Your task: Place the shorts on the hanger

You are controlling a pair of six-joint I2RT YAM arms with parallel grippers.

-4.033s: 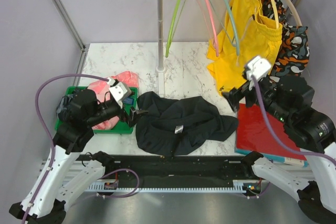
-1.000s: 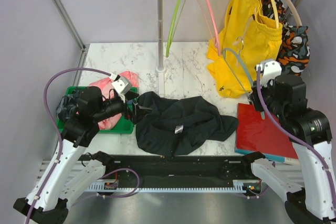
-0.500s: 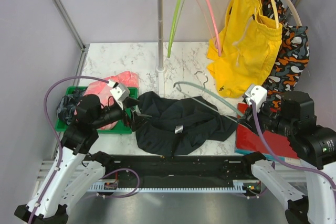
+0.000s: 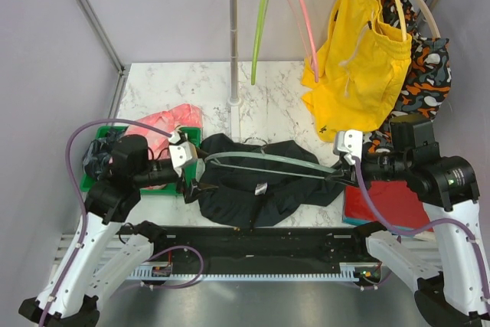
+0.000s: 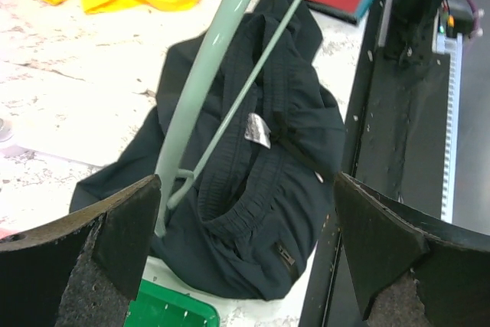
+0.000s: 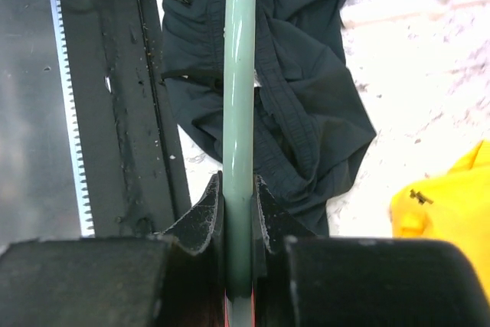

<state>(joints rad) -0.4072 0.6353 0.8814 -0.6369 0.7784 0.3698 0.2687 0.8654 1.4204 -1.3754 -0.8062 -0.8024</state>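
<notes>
Centrally, curved hanger [image 4: 260,160] over rumpled shorts [image 4: 245,198].

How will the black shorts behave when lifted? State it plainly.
Probably floppy: the shorts lie crumpled in soft folds, so one pinch would likely leave the rest drooping. Likely light, being thin fabric. The gathered waistband looks thicker and may give the firmest hold.

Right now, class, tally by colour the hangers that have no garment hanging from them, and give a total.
lime green hanger: 1
pink hanger: 1
pale teal hanger: 1
Total: 3
</notes>
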